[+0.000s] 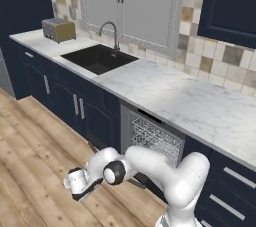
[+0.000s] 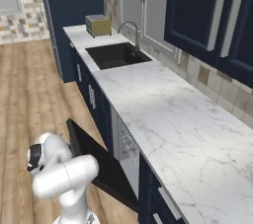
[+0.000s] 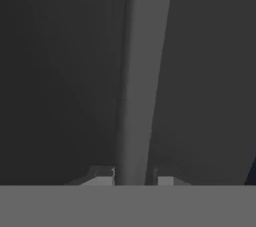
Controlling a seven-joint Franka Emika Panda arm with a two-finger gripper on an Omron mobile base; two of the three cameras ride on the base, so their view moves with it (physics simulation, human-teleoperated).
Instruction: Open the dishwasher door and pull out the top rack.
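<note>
Straddling door handle (image 3: 134, 96), tool (image 3: 134, 181)

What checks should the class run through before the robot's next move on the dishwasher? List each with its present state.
1. Dishwasher door swung well down: ok.
2. Door fully flat: cannot tell.
3. Gripper lined up on the bar handle, a finger on each side: ok.
4. Fingers closed firmly on the handle: cannot tell.
5. Top rack visible in the opening: ok.
6. Top rack pulled out: not ok, it sits inside the tub.
</note>
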